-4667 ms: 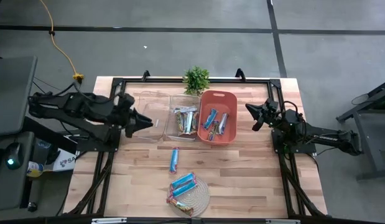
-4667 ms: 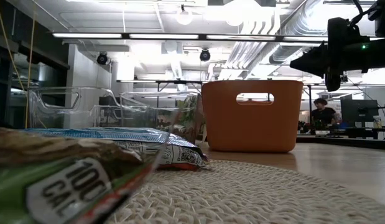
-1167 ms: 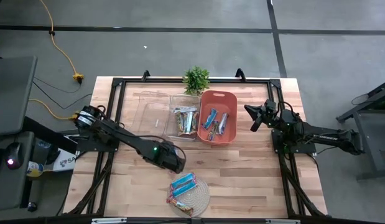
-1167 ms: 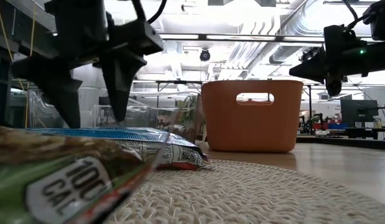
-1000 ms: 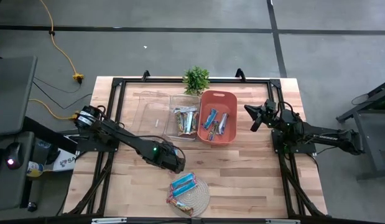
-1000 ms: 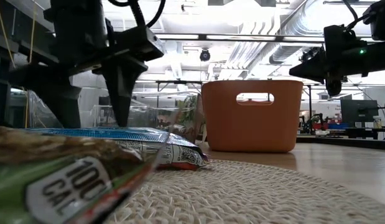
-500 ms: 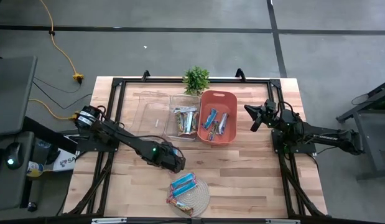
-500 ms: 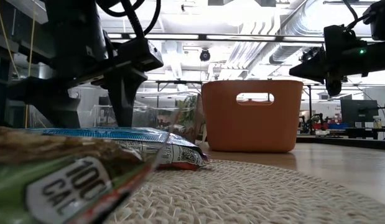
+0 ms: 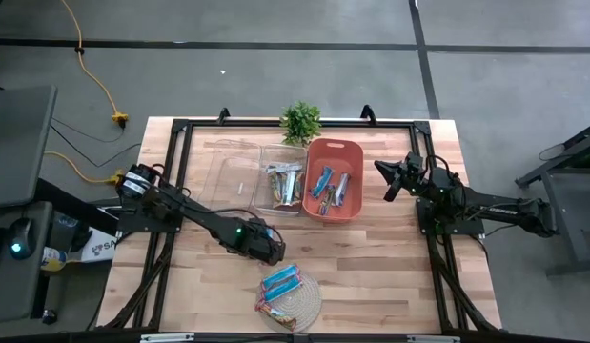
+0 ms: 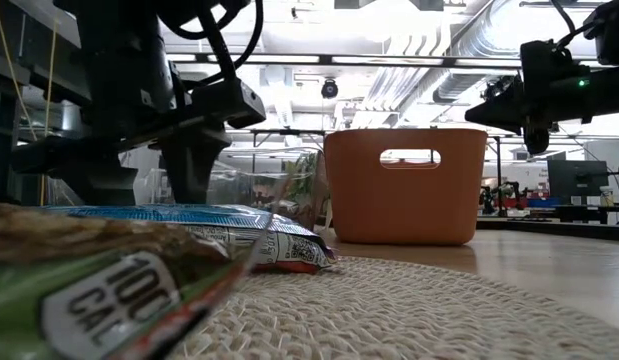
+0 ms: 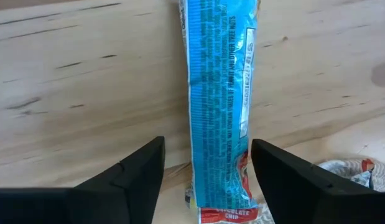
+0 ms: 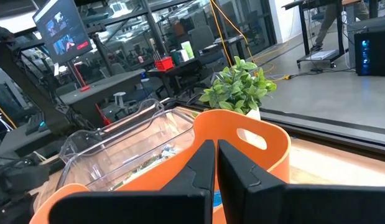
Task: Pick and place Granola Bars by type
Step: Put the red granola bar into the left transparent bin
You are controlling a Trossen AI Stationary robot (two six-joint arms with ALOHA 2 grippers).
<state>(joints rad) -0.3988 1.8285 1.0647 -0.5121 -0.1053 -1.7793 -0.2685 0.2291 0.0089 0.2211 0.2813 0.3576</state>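
Jaws of the left gripper spread wide, straddling a shiny blue wrapped granola bar lying flat on the pale wooden desk beside the round woven mat, not yet clamping it. Right gripper hovering shut, empty, near the orange plastic bin.

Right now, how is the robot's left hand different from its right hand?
The left gripper is open, its fingers either side of a blue granola bar on the wooden table; the right gripper is shut on nothing. The left is low near the woven mat; the right hangs up beside the orange bin. Both are dark, two-fingered.
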